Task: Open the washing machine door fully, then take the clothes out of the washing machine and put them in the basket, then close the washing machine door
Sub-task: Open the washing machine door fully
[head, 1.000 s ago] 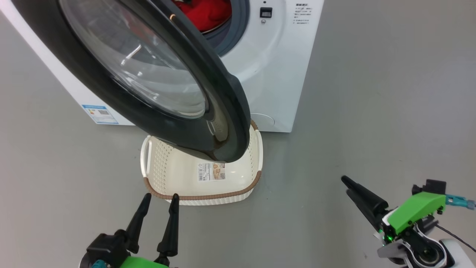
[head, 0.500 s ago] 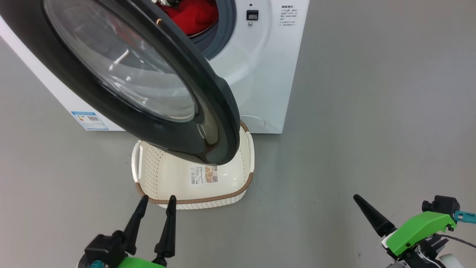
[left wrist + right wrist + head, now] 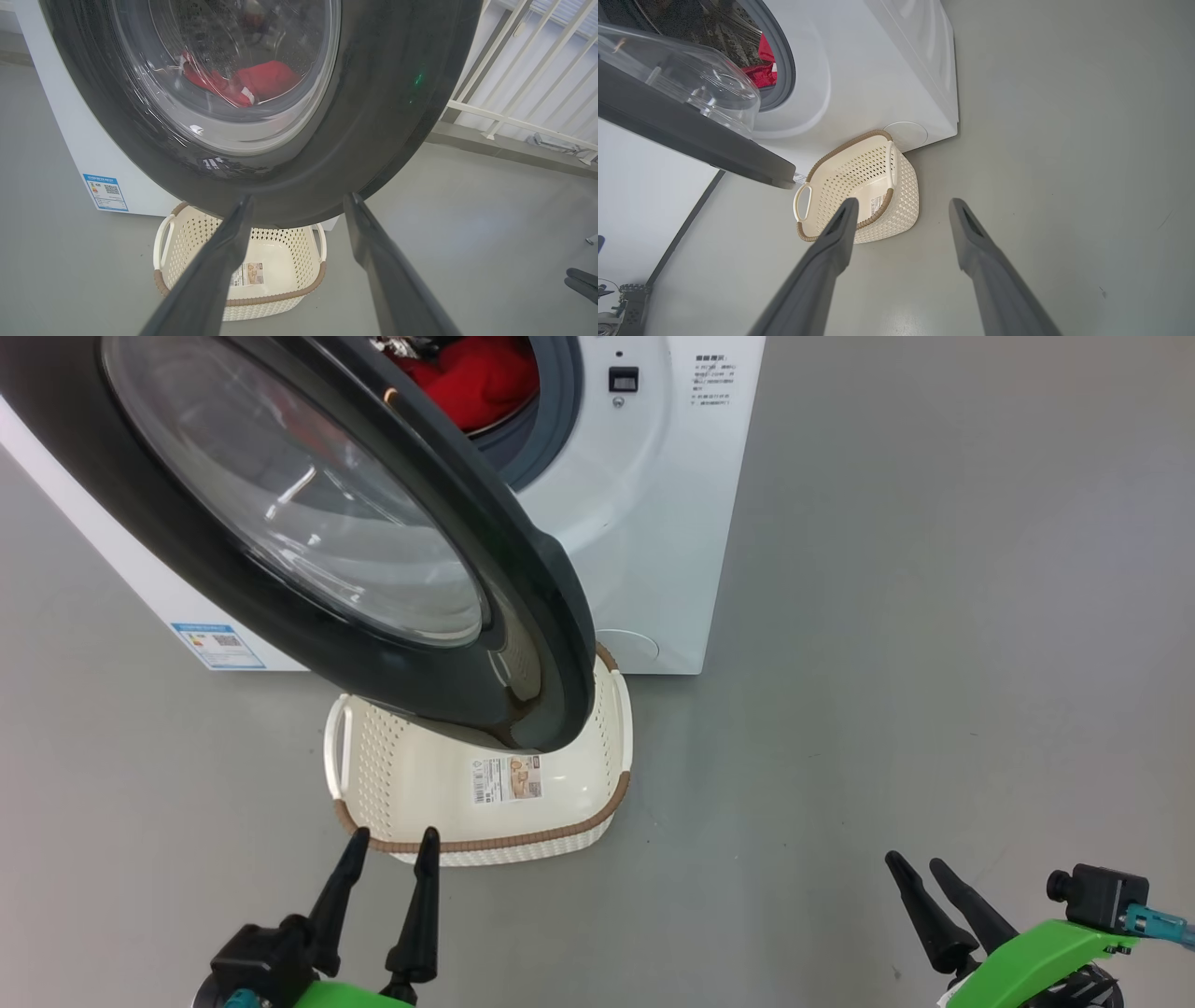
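The washing machine door (image 3: 523,616) with its black rim and clear bowl window (image 3: 224,70) stands swung out from the white washing machine (image 3: 644,523), hanging over the basket (image 3: 579,807). Red clothes (image 3: 476,378) lie inside the drum, and I see them through the glass (image 3: 264,79) and past the grey ring (image 3: 762,70). The cream basket with a brown rim (image 3: 852,186) sits on the floor in front of the machine, holding nothing but its label. My left gripper (image 3: 390,840) is open just short of the basket's near rim. My right gripper (image 3: 913,863) is open over bare floor at the lower right.
Grey floor (image 3: 934,616) spreads wide to the right of the machine. A white railing (image 3: 528,88) stands behind on the right in the left wrist view. A blue sticker (image 3: 215,644) marks the machine's side.
The camera has shifted, sliding the scene left and slightly down. My right gripper has dropped lower and rolled, so both its fingers now show. The left gripper holds its place near the basket.
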Robot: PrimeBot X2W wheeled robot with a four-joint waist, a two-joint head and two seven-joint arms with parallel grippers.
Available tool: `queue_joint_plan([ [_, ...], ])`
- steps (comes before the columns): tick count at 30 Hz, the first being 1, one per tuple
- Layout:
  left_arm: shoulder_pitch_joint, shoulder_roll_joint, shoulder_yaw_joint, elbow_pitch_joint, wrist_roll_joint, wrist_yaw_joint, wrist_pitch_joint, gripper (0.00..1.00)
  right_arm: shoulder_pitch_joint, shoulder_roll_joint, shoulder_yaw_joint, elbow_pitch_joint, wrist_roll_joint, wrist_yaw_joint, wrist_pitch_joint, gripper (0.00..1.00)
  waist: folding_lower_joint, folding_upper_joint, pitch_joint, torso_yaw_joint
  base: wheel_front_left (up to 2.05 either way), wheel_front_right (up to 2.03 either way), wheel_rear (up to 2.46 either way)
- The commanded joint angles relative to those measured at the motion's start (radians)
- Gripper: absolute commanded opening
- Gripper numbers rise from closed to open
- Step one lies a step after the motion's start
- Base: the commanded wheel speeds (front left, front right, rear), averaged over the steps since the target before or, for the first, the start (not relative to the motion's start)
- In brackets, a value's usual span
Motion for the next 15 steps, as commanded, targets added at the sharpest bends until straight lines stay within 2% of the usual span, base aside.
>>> queue_joint_plan([
  [1, 0.001, 0.01, 0.034, -0.018, 0.008, -0.006, -0.012, 1.0, -0.016, -0.027, 0.023, -0.014, -0.013, 0.0, -0.022, 1.0, 0.0, 0.0, 0.001, 0.0, 0.0, 0.0, 0.0],
  [4, 0.0, 0.01, 0.034, -0.017, 0.008, -0.005, -0.012, 1.0, -0.027, -0.04, 0.048, -0.006, -0.056, 0.0, -0.041, 1.0, 0.0, 0.0, 0.001, -0.002, 0.0, 0.0, 0.0],
  [15, -0.002, 0.01, 0.031, -0.015, 0.008, -0.004, -0.012, 1.0, 0.047, 0.047, -0.183, -0.098, -0.375, 0.0, -0.043, 1.0, 0.0, 0.0, -0.002, -0.007, 0.0, 0.0, 0.0],
])
